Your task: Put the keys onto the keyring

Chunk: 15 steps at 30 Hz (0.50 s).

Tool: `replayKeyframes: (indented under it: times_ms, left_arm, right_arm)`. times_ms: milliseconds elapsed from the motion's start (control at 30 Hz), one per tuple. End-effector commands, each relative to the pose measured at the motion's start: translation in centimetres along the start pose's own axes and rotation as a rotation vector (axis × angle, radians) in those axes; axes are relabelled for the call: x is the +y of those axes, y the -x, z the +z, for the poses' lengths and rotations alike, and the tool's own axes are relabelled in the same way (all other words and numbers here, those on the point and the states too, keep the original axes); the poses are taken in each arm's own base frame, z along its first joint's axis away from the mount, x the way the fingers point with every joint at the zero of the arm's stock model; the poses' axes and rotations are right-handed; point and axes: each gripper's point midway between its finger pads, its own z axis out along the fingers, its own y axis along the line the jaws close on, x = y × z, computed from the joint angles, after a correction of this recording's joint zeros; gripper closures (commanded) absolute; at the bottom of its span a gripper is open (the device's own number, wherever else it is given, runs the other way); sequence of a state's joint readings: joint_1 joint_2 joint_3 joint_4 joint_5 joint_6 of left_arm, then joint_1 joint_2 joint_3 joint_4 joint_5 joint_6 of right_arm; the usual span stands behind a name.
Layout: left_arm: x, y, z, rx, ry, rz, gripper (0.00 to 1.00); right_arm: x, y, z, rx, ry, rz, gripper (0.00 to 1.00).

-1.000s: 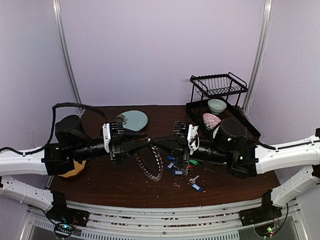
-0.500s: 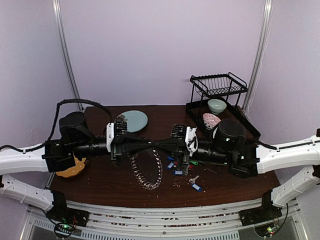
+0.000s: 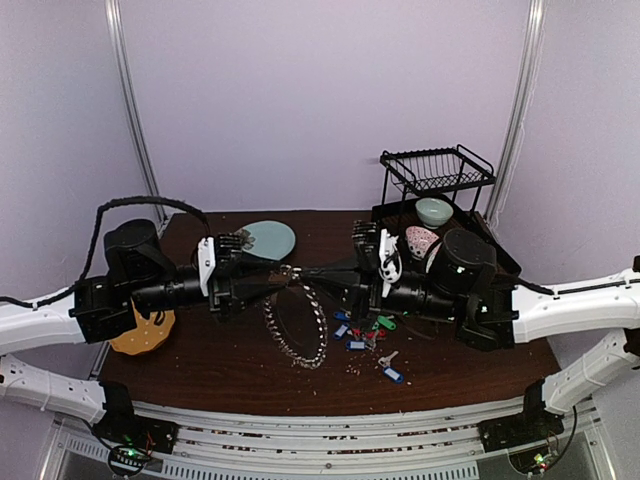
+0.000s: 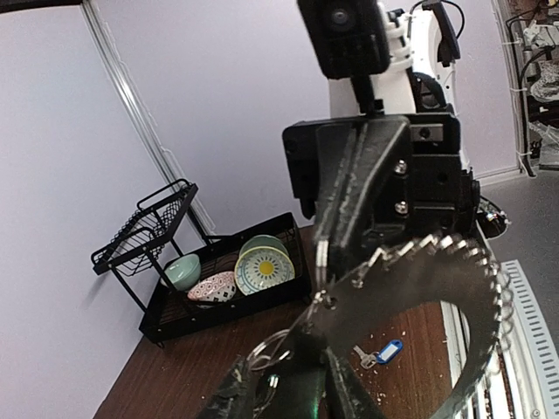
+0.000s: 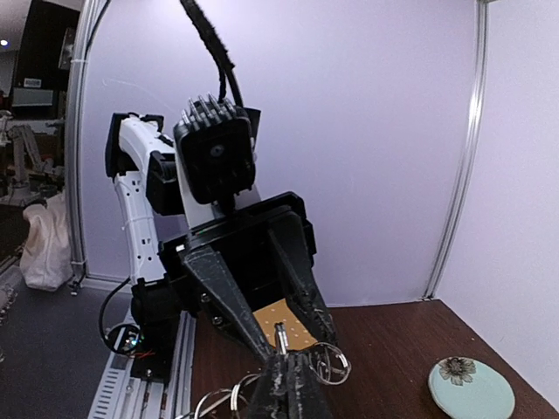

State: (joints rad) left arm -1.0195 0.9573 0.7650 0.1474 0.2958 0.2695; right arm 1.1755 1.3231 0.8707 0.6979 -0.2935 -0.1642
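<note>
The keyring [image 3: 320, 322], a thin metal ring fringed with small silvery split rings, hangs above the table between my two grippers. My left gripper [image 3: 283, 276] and right gripper [image 3: 322, 274] face each other at its top, a small gap apart. In the left wrist view the ring is a blurred arc [image 4: 402, 292] and the left gripper [image 4: 293, 384] grips by small split rings. In the right wrist view the right gripper [image 5: 293, 377] is shut on the ring's wire. Loose keys [image 3: 362, 335] with blue, red and green tags lie on the table under the right arm. One blue-tagged key [image 3: 392, 376] lies nearer the front and also shows in the left wrist view [image 4: 387, 352].
A black dish rack [image 3: 440, 170] with patterned bowls [image 4: 262, 266] stands at the back right. A pale blue plate [image 3: 270, 240] lies at the back centre. An orange mat [image 3: 140, 335] lies under the left arm. Crumbs are scattered near the loose keys.
The left arm pushed right and then drew back left. Both grippers now sit slightly higher, and the hanging keyring has swung with them.
</note>
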Motion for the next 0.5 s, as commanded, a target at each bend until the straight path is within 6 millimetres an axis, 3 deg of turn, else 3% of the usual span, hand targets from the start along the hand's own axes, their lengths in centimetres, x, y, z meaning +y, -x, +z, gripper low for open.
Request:
replayKeyframes:
  times_ms: [0, 167, 333, 467]
  left_arm:
    - [0.1, 3.1, -0.2, -0.12, -0.027, -0.059, 0.73]
    - [-0.3, 4.8, -0.3, -0.215, -0.063, -0.1, 0.8]
    - [-0.7, 3.3, 1.1, -0.166, -0.092, -0.127, 0.87]
    - [-0.9, 3.1, 1.6, -0.164, -0.113, -0.129, 0.89]
  right_arm:
    - [-0.7, 5.1, 0.3, -0.221, 0.046, 0.238, 1.0]
    - [-1.1, 4.3, 0.8, -0.217, 0.03, 0.303, 1.0]
    - [-0.9, 4.0, 0.9, -0.224, 0.034, 0.313, 1.0]
    - [-0.8, 3.9, 0.7, -0.238, 0.034, 0.314, 1.0]
